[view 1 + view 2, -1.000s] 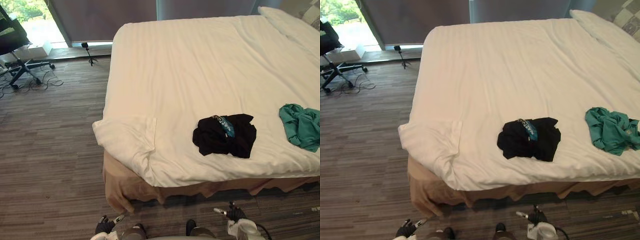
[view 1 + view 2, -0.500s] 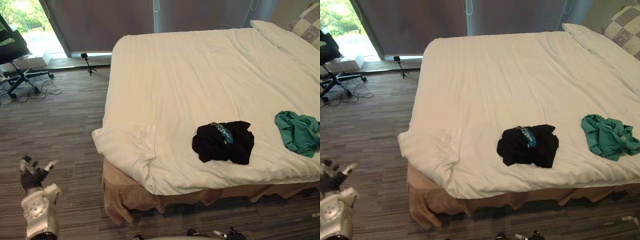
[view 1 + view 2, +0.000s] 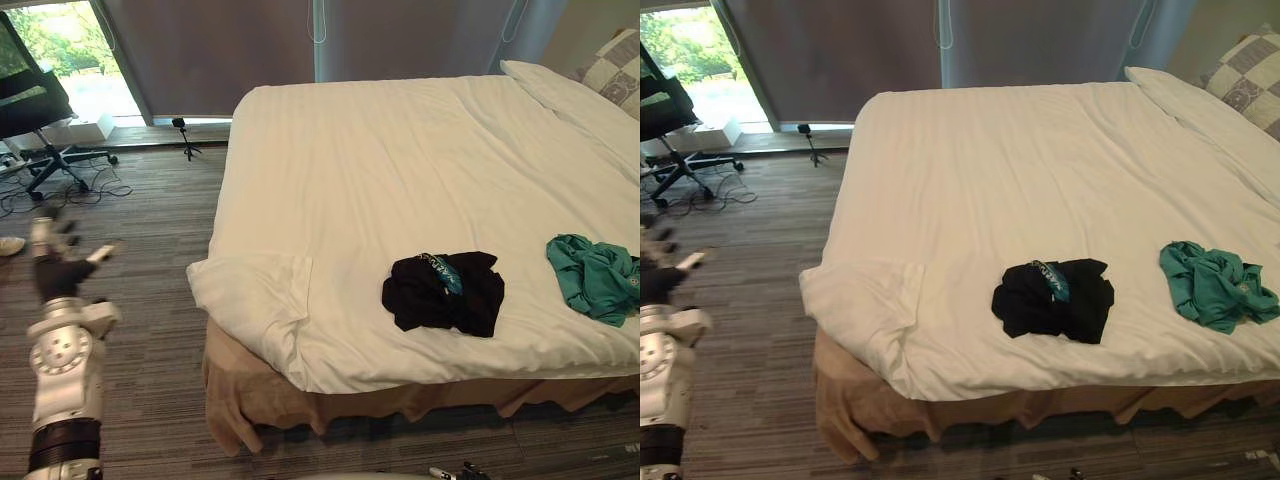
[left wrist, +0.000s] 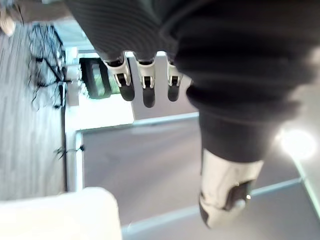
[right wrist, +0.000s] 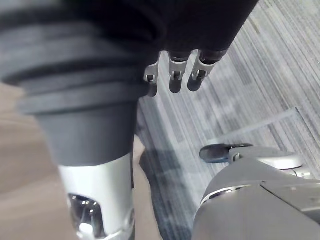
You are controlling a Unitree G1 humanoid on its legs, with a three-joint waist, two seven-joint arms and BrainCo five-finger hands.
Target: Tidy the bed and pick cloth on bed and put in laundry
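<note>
Here, the black cloth point(image 3: 443, 292) lies crumpled on the bed point(image 3: 400, 170), close to its near edge, with a teal strip showing on top. The teal cloth point(image 3: 595, 278) lies bunched well apart from it, further along the same edge toward the right. At the near left corner the white cover point(image 3: 255, 290) is folded and rumpled above a beige skirt point(image 3: 250, 385). Pillows point(image 3: 570, 92) lie at the far right corner.

The left robot hand point(image 3: 58, 270) is raised over the floor point(image 3: 140, 230), well left of the bed, fingers loosely spread and holding nothing. The right robot hand point(image 5: 173, 70) hangs low above the floor with its fingers relaxed, empty too. A chair point(image 3: 35, 100) and a small tripod point(image 3: 183, 135) stand by the window beyond the bed's far left corner.
</note>
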